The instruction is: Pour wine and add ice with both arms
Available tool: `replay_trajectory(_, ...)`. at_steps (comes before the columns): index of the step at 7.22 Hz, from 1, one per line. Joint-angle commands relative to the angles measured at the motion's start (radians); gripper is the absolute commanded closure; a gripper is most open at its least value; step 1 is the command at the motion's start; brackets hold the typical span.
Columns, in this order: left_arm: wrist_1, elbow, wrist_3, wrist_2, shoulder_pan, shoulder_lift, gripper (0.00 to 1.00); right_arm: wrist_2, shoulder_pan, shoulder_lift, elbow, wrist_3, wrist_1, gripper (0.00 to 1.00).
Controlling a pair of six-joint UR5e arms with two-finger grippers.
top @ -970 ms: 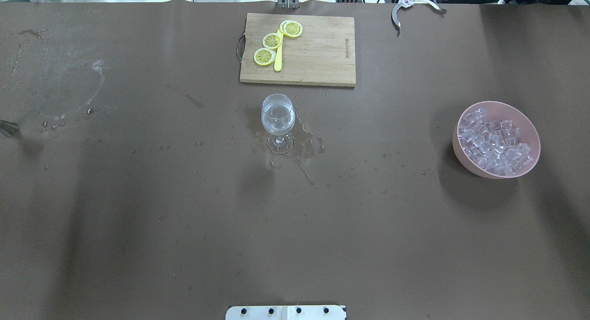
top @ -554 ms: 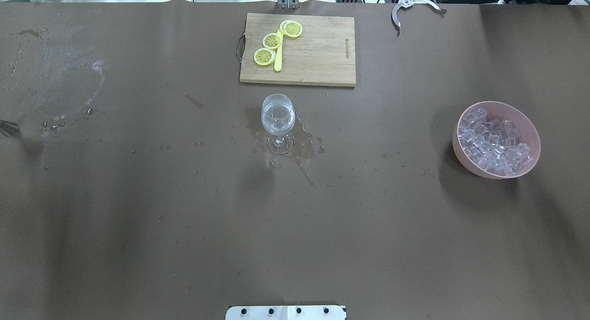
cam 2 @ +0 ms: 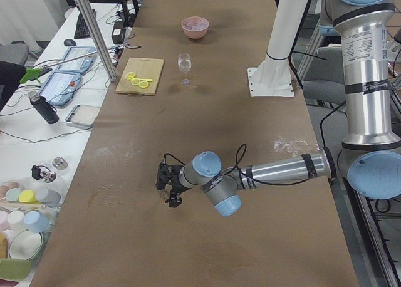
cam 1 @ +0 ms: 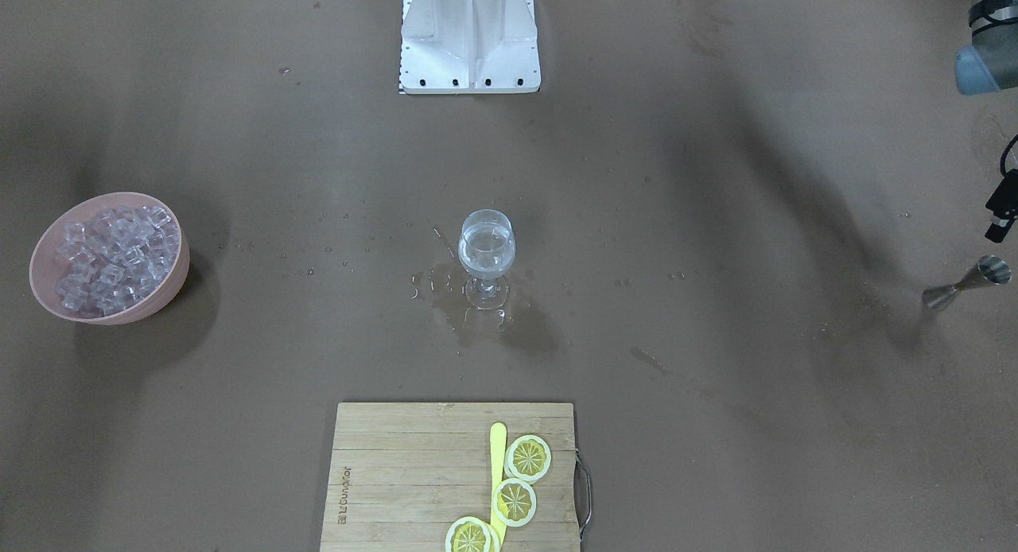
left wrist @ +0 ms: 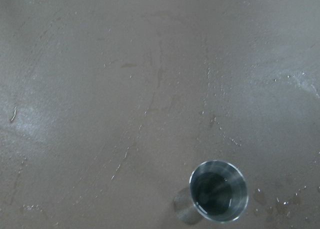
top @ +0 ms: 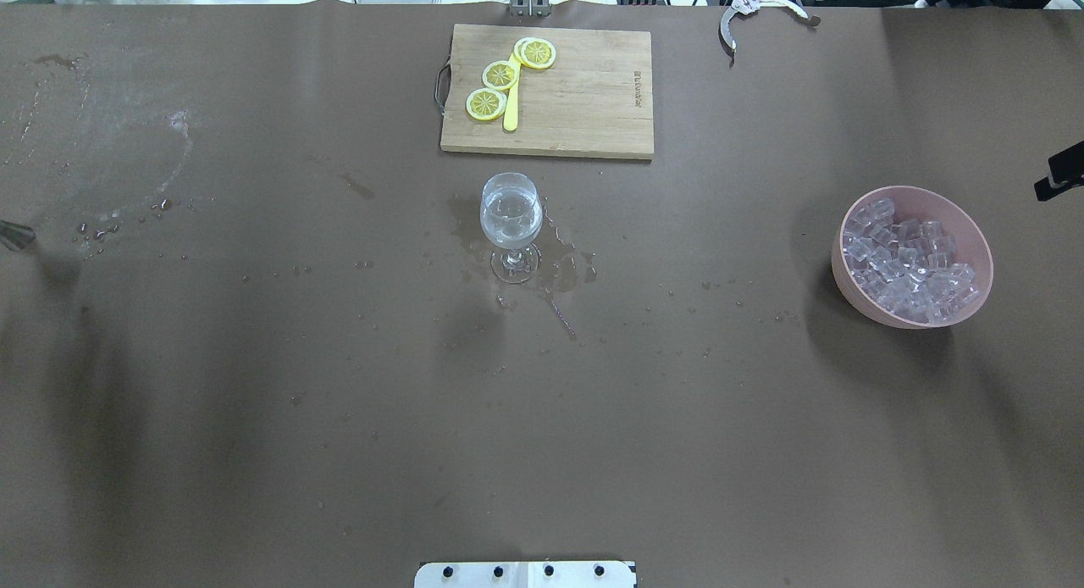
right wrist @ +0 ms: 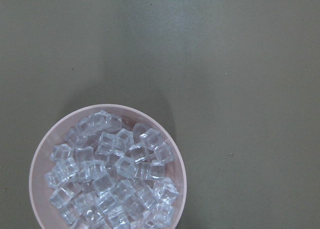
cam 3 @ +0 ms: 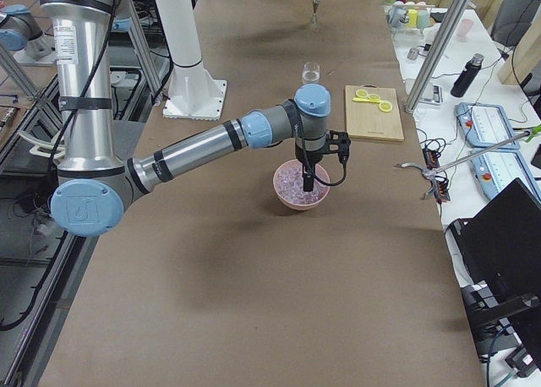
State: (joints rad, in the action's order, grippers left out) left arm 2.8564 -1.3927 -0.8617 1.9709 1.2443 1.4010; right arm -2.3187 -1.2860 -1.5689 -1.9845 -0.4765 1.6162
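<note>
A stemmed wine glass point(top: 511, 224) holding clear wine stands mid-table in a small puddle. A pink bowl point(top: 974, 232) full of ice cubes point(top: 906, 262) sits at the right; the right wrist view looks straight down on the ice point(right wrist: 110, 181). My right gripper point(cam 3: 308, 182) hangs over the bowl, and only a black edge of it point(top: 1059, 177) shows overhead. My left gripper point(cam 2: 170, 196) hovers at the far left above a steel jigger point(left wrist: 218, 191) that stands on the table. Both grippers are open.
A wooden cutting board point(top: 584, 97) with lemon slices point(top: 500, 75) and a yellow knife lies behind the glass. Metal tongs point(top: 735, 12) lie at the far edge. The white stand base point(cam 1: 469, 39) is at the near middle. Water drops dot the table.
A black part of my right gripper has come into the overhead view at the right edge, above the bowl. The shadows on the table have shifted. The glass, bowl and board have not moved.
</note>
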Motion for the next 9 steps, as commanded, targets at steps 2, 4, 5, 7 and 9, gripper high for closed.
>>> replay_trajectory(2, 0.208, 0.103, -0.095, -0.298, -0.179, 0.0, 0.03, 0.036, 0.097, -0.016, 0.0, -0.142, -0.125, 0.0)
replay_trajectory(4, 0.245, 0.107, -0.128, -0.483, -0.293, 0.0, 0.03, 0.088, 0.152, -0.013, 0.009, -0.146, -0.125, 0.0)
replay_trajectory(5, 0.271, 0.131, -0.14, -0.583, -0.354, 0.004, 0.03, 0.108, 0.184, 0.007, 0.031, -0.174, -0.125, 0.0)
replay_trajectory(7, 0.322, 0.197, -0.138, -0.688, -0.394, 0.026, 0.03, 0.117, 0.221, 0.076, 0.108, -0.205, -0.127, 0.0)
replay_trajectory(9, 0.351, 0.268, -0.132, -0.776, -0.437, 0.079, 0.07, 0.107, 0.231, 0.102, 0.156, -0.217, -0.146, 0.0)
